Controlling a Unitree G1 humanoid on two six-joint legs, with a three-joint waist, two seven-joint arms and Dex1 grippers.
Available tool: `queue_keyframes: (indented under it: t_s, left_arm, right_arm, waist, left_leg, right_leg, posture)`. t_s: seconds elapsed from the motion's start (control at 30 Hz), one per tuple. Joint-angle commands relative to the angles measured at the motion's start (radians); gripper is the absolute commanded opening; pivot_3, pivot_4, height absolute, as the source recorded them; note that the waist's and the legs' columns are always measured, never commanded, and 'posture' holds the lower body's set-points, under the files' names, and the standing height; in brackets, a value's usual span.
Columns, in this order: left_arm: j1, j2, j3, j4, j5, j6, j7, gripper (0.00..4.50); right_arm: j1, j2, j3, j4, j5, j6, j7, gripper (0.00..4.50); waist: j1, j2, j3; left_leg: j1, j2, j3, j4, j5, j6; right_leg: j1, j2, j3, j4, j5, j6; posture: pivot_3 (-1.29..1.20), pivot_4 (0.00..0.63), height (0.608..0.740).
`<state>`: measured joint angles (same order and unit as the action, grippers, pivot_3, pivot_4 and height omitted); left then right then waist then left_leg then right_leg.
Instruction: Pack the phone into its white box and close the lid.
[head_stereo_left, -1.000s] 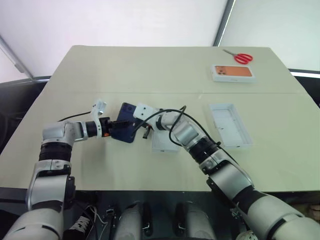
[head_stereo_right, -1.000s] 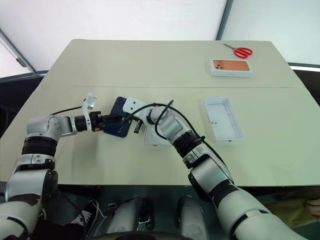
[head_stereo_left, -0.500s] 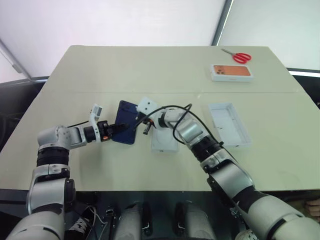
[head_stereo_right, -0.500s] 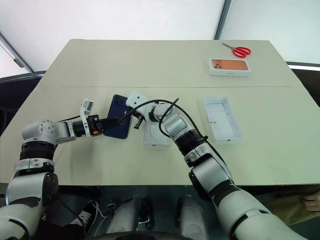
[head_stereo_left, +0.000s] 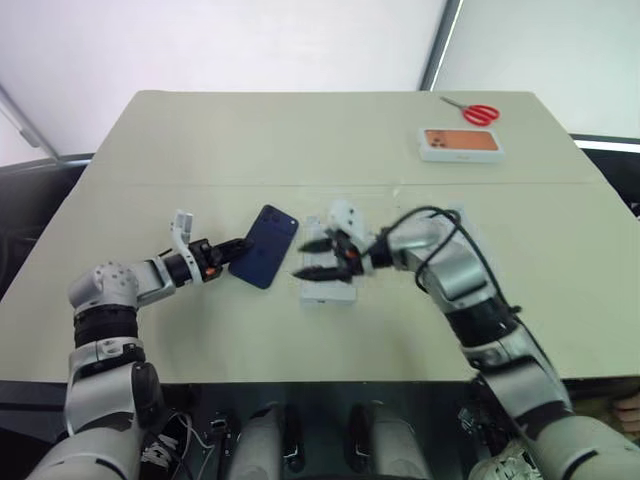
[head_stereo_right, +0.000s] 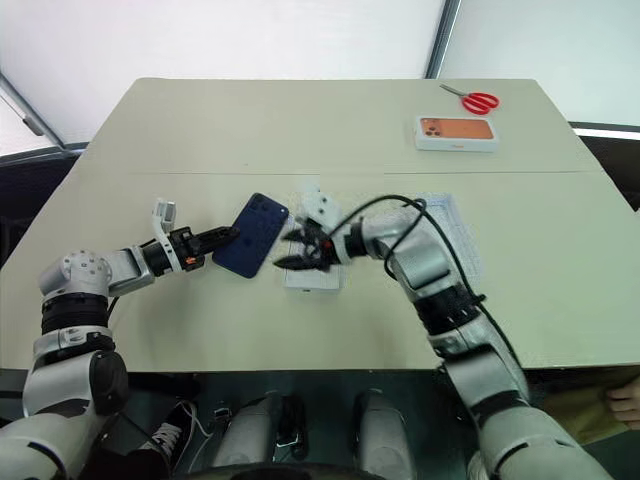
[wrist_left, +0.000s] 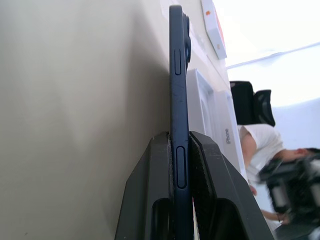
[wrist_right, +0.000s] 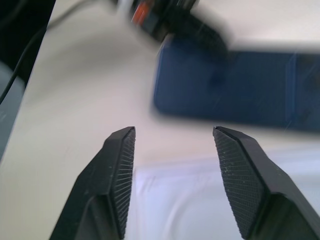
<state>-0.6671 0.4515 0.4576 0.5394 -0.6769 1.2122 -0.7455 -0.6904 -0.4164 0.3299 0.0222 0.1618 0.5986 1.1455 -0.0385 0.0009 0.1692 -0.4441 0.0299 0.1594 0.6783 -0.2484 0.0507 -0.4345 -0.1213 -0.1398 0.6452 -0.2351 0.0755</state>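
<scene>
No legible writing — left gripper pinches the phone, perhaps tilted.

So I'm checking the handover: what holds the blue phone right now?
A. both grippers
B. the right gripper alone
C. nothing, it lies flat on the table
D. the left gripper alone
D: the left gripper clamps the phone; the right gripper is open beside it.
</scene>
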Motion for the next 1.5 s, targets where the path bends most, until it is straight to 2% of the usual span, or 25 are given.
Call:
queue_keyframes:
  t_s: [0.03, 0.17, 0.43, 0.63, 0.7, 0.83, 1.23, 1.5]
  left_arm:
    - [-0.014, -0.007, 0.051, -0.074, -0.054, -0.001, 0.043, 0.56]
    - [-0.008, -0.023, 0.058, -0.108, -0.075, 0.015, 0.083, 0.56]
    - [0.069, 0.005, -0.097, -0.178, -0.042, 0.034, 0.032, 0.56]
    - [0.075, 0.021, -0.147, -0.109, -0.007, -0.034, 0.01, 0.56]
    - [0.062, 0.022, -0.134, -0.089, -0.022, -0.031, 0.0, 0.07]
    - [0.07, 0.032, -0.153, -0.103, -0.035, -0.014, -0.021, 0.01]
    - [0.045, 0.035, -0.017, -0.049, -0.116, 0.021, 0.028, 0.01]
    - [0.041, -0.011, 0.168, -0.074, -0.255, 0.118, 0.126, 0.01]
  right_arm:
    - [0.025, -0.061, 0.017, -0.123, 0.013, -0.023, 0.043, 2.68]
    - [0.063, -0.098, 0.044, -0.131, -0.028, -0.065, 0.015, 2.68]
    - [-0.013, -0.018, 0.025, -0.027, -0.068, -0.118, -0.116, 2.68]
    - [-0.048, 0.029, 0.003, 0.007, -0.048, -0.132, -0.155, 2.68]
    - [-0.048, 0.026, -0.001, 0.012, -0.049, -0.14, -0.162, 2.76]
    - [-0.039, 0.004, -0.002, 0.011, -0.053, -0.15, -0.159, 2.76]
    - [-0.005, -0.066, -0.008, -0.001, -0.054, -0.156, -0.122, 2.76]
    - [0.058, -0.136, 0.024, -0.087, -0.011, -0.112, 0.0, 2.76]
  waist:
    - [0.0, -0.001, 0.001]
    - [0.0, -0.001, 0.001]
    - [0.006, -0.002, 0.002]
    - [0.018, -0.002, 0.002]
    - [0.019, -0.003, 0.002]
    - [0.019, -0.002, 0.002]
    - [0.018, -0.002, 0.002]
    - [0.022, -0.004, 0.004]
  left_leg:
    - [0.0, 0.0, 0.0, 0.0, 0.0, 0.0]
    - [0.0, 0.0, 0.0, 0.0, 0.0, 0.0]
    - [0.0, 0.0, 0.0, 0.0, 0.0, 0.0]
    - [0.0, 0.0, 0.001, 0.0, 0.0, -0.001]
    - [0.0, 0.0, 0.001, 0.0, 0.0, -0.001]
    - [0.0, 0.0, 0.001, 0.0, 0.0, -0.001]
    - [0.0, 0.0, 0.001, 0.0, 0.0, -0.001]
    - [-0.001, 0.0, 0.001, 0.0, 0.0, 0.0]
  right_leg:
    - [0.0, 0.0, 0.0, 0.0, 0.0, 0.0]
    - [0.0, -0.001, 0.0, 0.0, 0.0, 0.0]
    - [0.0, -0.001, 0.0, 0.0, 0.0, 0.0]
    - [0.0, -0.002, 0.0, -0.001, 0.0, 0.0]
    - [0.0, -0.002, 0.0, -0.001, 0.0, 0.0]
    - [-0.001, -0.002, 0.0, 0.0, 0.0, -0.001]
    - [-0.001, -0.002, 0.0, 0.0, 0.0, -0.001]
    - [-0.002, -0.003, 0.0, 0.0, 0.0, -0.001]
  posture:
    - [0.0, 0.15, 0.738]
    - [0.0, 0.15, 0.738]
    - [0.0, 0.15, 0.738]
    - [0.0, 0.15, 0.738]
    - [0.0, 0.15, 0.738]
    - [0.0, 0.15, 0.738]
    - [0.0, 0.15, 0.738]
    - [0.0, 0.15, 0.738]
